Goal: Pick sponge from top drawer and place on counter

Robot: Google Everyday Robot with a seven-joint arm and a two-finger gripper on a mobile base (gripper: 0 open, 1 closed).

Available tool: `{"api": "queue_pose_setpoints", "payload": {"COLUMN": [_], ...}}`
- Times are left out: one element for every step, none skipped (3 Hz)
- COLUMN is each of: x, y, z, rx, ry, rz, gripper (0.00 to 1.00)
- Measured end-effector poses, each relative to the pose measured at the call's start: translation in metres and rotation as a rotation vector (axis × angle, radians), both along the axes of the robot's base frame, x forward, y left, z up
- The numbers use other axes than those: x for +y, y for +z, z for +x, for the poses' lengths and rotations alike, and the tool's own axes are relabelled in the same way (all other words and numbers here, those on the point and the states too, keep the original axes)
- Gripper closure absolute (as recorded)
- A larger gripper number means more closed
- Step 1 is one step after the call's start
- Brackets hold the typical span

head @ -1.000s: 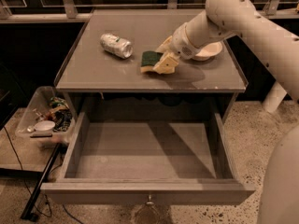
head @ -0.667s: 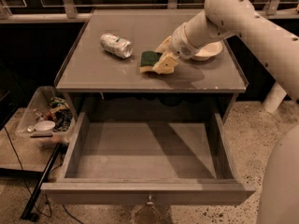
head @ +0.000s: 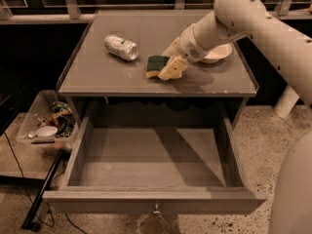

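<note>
Plastic bin (head: 35, 108) sitting on the floor at left. Crushed can (head: 122, 48) lying on the counter (head: 97, 74). Top drawer (head: 151, 155) hanging open below. Sponge (head: 156, 64) lying on the counter. Gripper (head: 169, 66) touching its right side, grip cannot tell. Bowl (head: 223, 53) sitting behind.

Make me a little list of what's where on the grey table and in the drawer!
sponge: lying on the counter, green side up
hand: low over the counter, close against the sponge's right side
can: on its side on the counter, left of the sponge, not touching it
bowl: white, at the counter's right, partly behind the arm
drawer: pulled open, no sponge inside
bin: left of the drawer, holding small things
</note>
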State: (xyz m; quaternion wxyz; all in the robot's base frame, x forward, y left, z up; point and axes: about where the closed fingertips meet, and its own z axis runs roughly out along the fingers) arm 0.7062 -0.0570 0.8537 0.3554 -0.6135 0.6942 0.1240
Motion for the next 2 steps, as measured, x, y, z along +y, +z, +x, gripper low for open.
{"api": "queue_pose_setpoints", "payload": {"x": [0.0,0.0001], "y": [0.0,-0.0001], "z": [0.0,0.0], "rx": [0.0,0.0], "ry": [0.0,0.0], "rz": [0.0,0.0], "gripper": [0.0,0.0]}}
